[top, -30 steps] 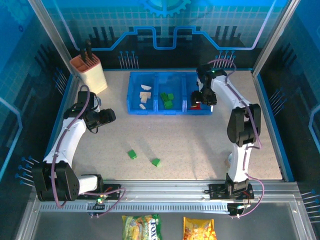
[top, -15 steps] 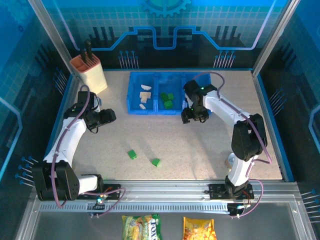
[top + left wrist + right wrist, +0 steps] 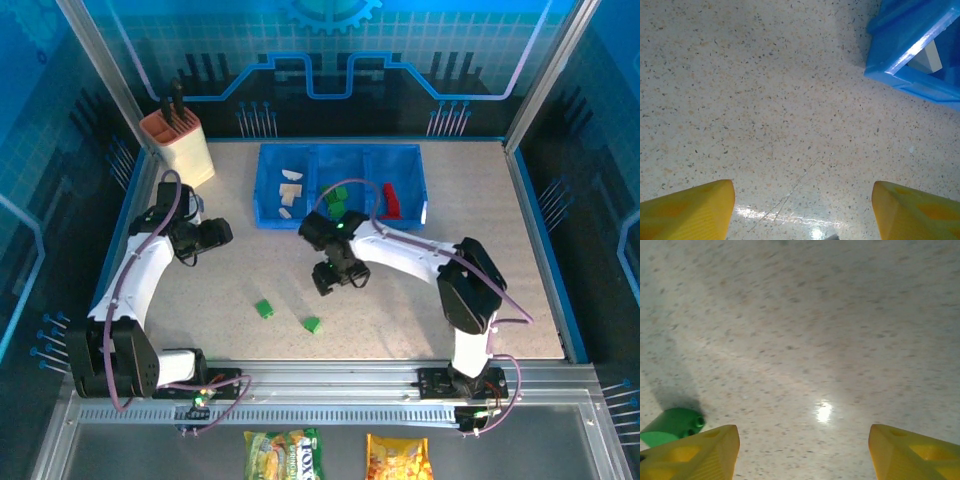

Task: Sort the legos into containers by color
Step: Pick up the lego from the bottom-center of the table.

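Lying loose on the desk [image 3: 400, 320], 2 pieces sit apart from the bins: the left green lego [image 3: 264, 308] and the right green lego [image 3: 313, 324], near each other, the right one a little closer to the arm bases. At the far side of the desk you see the containers [image 3: 300, 149], 3 joined blue bins in a row. The cream legos [image 3: 290, 190] are in the left bin, the sorted green legos [image 3: 337, 200] in the middle bin and the red lego [image 3: 391, 200] in the right bin.

Your right claw [image 3: 328, 280] hangs over bare desk between the bins and the 2 loose pieces. In the right wrist view the right claw [image 3: 802, 455] has its yellow fingers [image 3: 690, 455] spread wide with nothing between them. A green brick [image 3: 672, 425] lies just beside the left finger, outside the gap. You cannot tell which of the 2 it is.

Your left claw [image 3: 218, 232] sits over the left part of the desk, well apart from the loose pieces. In the left wrist view it [image 3: 802, 215] is also wide open and holds nothing, with a corner of the containers [image 3: 910, 50] at the upper right.

A beige knife block [image 3: 178, 145] stands in the far left corner.
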You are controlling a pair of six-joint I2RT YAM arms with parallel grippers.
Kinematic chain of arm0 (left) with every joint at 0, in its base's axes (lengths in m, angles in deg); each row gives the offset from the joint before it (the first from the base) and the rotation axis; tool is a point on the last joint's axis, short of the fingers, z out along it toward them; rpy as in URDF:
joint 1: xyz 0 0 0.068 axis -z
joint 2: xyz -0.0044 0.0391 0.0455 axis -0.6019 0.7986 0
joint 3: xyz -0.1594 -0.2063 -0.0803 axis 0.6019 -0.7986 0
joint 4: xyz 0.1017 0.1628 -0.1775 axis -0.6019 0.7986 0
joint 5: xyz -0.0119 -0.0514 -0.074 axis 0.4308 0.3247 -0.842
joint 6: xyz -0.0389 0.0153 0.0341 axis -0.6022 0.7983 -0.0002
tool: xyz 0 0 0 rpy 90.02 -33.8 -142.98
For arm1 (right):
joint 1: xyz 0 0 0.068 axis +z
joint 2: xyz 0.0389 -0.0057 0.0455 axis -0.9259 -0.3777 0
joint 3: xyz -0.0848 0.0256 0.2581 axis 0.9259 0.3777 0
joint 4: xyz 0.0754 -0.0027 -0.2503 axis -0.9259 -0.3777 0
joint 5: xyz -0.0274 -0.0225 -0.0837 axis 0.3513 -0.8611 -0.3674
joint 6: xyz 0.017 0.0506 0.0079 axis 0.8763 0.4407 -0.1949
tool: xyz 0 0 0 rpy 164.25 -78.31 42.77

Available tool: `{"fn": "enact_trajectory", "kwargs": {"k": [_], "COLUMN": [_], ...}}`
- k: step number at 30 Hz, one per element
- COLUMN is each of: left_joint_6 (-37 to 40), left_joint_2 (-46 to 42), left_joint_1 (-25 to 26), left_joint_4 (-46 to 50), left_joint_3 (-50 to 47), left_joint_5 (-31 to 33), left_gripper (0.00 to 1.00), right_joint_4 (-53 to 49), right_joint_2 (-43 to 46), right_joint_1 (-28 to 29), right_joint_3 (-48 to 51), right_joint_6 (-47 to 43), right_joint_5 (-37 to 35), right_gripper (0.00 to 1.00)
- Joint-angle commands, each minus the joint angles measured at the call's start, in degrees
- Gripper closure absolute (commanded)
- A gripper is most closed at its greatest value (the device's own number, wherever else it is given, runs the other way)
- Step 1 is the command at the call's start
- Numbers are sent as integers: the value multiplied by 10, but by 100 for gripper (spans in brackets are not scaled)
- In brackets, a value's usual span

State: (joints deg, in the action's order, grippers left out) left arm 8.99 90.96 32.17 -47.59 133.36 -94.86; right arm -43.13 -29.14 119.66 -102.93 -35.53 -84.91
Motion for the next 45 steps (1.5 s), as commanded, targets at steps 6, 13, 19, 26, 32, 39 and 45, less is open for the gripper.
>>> {"fn": "enact_trajectory", "kwargs": {"k": [6,13,19,26,32,39,45], "left_joint_6": [12,13,13,14,15,15,16], "left_joint_2": [7,8,8,8,10,10,11], "left_joint_1": [-7,-7,-7,-7,-7,-7,-7], "left_joint_4": [8,9,9,9,10,10,10], "left_joint_3": [-1,-1,0,-1,0,0,0], "left_joint_5": [-11,-13,-12,-10,-9,-7,-7], "left_gripper": [26,26,26,26,26,26,26], "right_joint_4": [-18,-25,-30,-24,-14,-18,-22], "right_joint_2": [-61,-95,-124,-147,-154,-156,-154], "right_joint_1": [95,138,149,150,150,151,150], "right_joint_3": [-49,-68,-81,-70,-61,-57,-59], "right_joint_6": [51,42,9,-6,-11,-13,-13], "right_joint_5": [7,11,12,18,28,29,27], "right_gripper": [31,31,31,32,37,41,44]}}
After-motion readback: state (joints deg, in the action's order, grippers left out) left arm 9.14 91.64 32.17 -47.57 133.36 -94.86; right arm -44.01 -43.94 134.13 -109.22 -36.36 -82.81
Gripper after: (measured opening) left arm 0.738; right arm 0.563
